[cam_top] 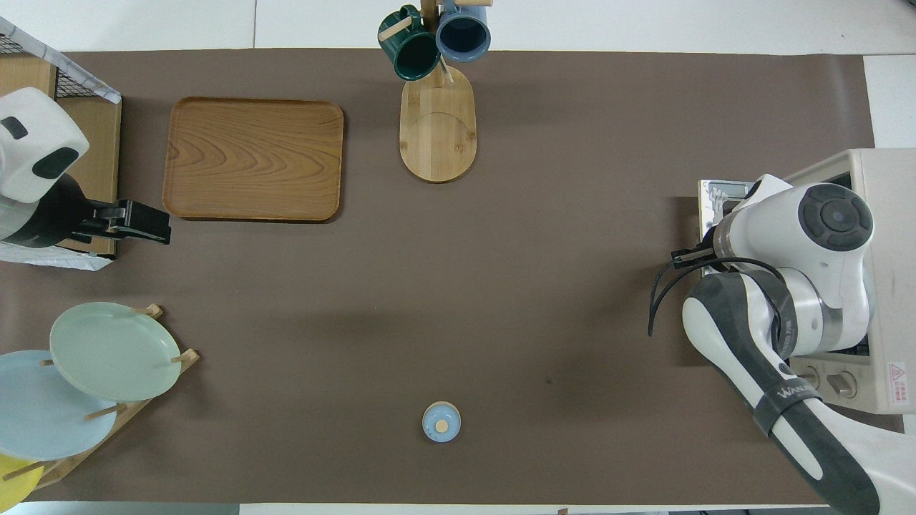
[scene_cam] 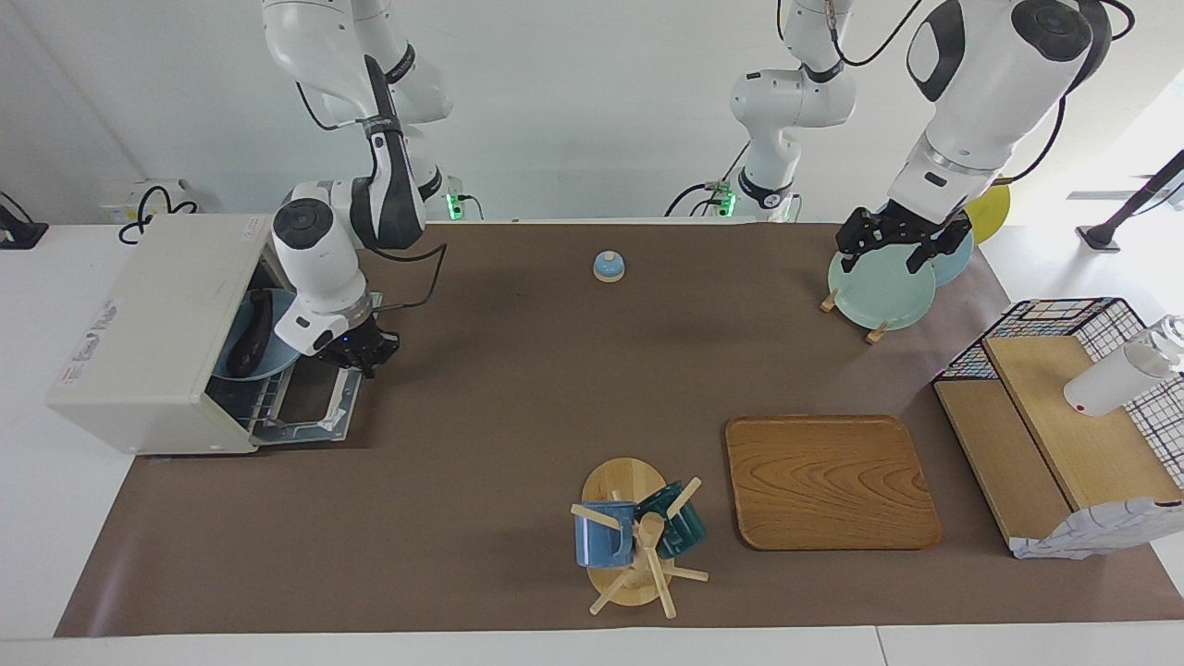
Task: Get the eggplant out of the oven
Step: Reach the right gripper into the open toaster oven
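The cream-white oven [scene_cam: 139,333] stands at the right arm's end of the table with its glass door [scene_cam: 310,407] folded down open. Inside, the dark eggplant [scene_cam: 248,335] lies on a blue-grey plate [scene_cam: 277,356] on the wire rack. My right gripper [scene_cam: 363,354] hangs low over the open door, right at its outer edge. In the overhead view the right arm covers the oven's [cam_top: 887,214] opening and hides the eggplant. My left gripper [scene_cam: 890,252] is open and empty, raised between the plate rack [scene_cam: 874,294] and the wooden tray, and waits.
A small blue bell [scene_cam: 609,266] sits mid-table near the robots. A wooden tray [scene_cam: 828,481] and a mug tree [scene_cam: 638,541] with two mugs lie farther out. A wire basket with wooden shelves [scene_cam: 1045,416] and a white bottle [scene_cam: 1115,379] stands at the left arm's end.
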Controlling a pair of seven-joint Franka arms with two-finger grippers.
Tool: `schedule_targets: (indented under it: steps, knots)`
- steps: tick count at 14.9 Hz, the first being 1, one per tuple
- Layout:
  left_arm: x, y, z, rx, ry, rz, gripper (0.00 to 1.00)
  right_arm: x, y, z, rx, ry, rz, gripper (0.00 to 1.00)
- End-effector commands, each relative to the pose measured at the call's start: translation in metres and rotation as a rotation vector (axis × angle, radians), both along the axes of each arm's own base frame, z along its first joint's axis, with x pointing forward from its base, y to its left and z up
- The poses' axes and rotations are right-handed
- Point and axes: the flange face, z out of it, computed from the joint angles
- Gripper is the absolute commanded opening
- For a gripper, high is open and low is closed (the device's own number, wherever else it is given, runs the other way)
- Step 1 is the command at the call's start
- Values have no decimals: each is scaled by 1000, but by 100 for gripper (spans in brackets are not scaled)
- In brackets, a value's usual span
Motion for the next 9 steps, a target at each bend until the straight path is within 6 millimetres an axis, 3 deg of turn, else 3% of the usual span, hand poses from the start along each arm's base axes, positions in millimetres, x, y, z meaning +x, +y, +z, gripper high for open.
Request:
schedule_targets:
  steps: [1,3,9]
  knots:
    - [-1,3,5,-15,-10,3,100,1,-38,-3,-32,-14,-39,0]
    - [-1,3,5,-13,-8,3,100,3,-29,-17,-31,-6,-33,0]
    - [-1,3,5,-15,-10,3,100,-7,-22,-34,-3,-16,-73,0]
